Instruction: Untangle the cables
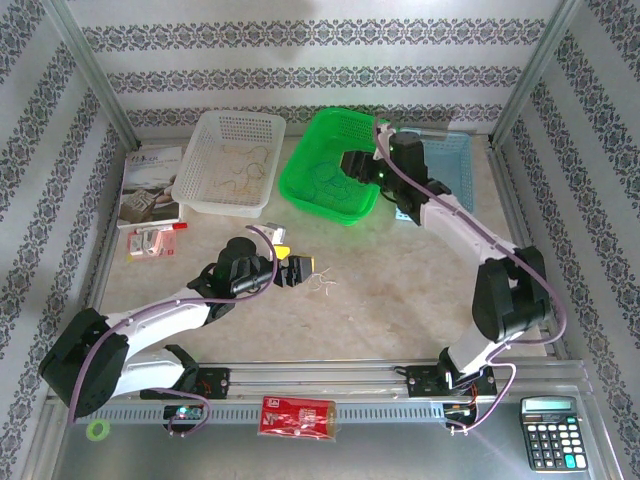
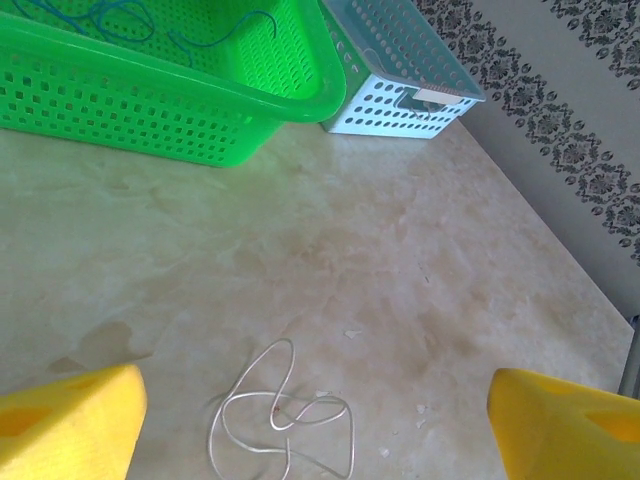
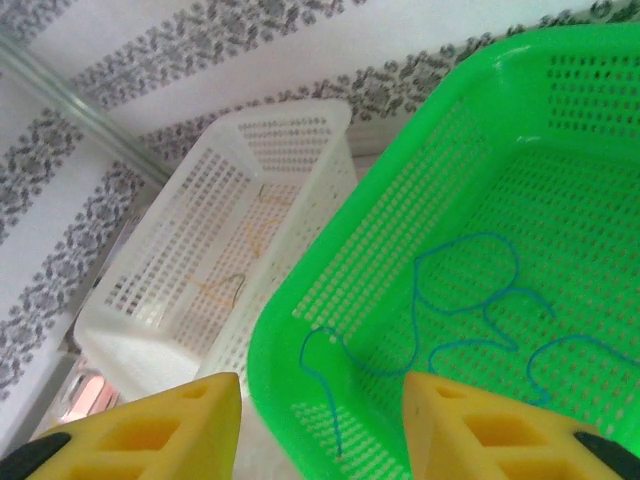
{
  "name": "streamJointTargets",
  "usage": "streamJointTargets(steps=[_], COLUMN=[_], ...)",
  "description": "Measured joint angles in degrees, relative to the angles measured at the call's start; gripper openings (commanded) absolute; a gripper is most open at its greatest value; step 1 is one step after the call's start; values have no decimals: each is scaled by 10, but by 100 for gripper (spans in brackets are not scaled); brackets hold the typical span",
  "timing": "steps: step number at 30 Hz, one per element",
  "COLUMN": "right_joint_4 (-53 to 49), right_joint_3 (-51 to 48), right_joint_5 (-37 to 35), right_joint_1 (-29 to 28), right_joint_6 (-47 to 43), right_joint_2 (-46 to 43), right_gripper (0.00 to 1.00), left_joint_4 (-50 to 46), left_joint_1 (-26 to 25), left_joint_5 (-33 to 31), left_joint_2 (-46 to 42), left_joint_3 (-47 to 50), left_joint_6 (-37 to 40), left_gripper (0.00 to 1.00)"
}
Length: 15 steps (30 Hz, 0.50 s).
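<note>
A whitish cable (image 2: pixel 280 415) lies in tangled loops on the table, just right of my left gripper (image 1: pixel 298 268) as the whitish cable (image 1: pixel 322 283) appears from above. In the left wrist view the left gripper (image 2: pixel 315 445) is open, and the loops sit low between its yellow fingers (image 2: pixel 70 415). A blue cable (image 3: pixel 470 300) is spread inside the green basket (image 3: pixel 330 300). My right gripper (image 3: pixel 320 440) hovers open above that basket's near corner, holding nothing. From above the right gripper (image 1: pixel 352 165) hangs over the green basket (image 1: pixel 300 180). Yellow cables (image 3: pixel 255 225) lie in the white basket (image 3: pixel 150 310).
A light blue basket (image 1: pixel 455 165) stands behind the right arm, beside the green one. A booklet (image 1: pixel 150 185) and a red-white packet (image 1: pixel 155 240) lie at the left. At the near edge are a red pouch (image 1: pixel 297 415), a calculator (image 1: pixel 548 432) and a green ring (image 1: pixel 97 430).
</note>
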<state>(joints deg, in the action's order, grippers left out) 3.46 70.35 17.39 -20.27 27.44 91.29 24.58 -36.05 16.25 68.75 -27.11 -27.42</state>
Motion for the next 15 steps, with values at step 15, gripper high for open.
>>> streamJointTargets(steps=[15], right_joint_4=[10], right_joint_3=[-234], right_joint_5=[-60], right_joint_1=[-144], right_joint_6=[-30], right_joint_2=[-148], right_gripper=[53], left_joint_4=[-3], left_joint_1=[0], left_joint_5=[-54], left_joint_2=[16], left_joint_3=[0], left_joint_6=[-21], left_gripper=[100])
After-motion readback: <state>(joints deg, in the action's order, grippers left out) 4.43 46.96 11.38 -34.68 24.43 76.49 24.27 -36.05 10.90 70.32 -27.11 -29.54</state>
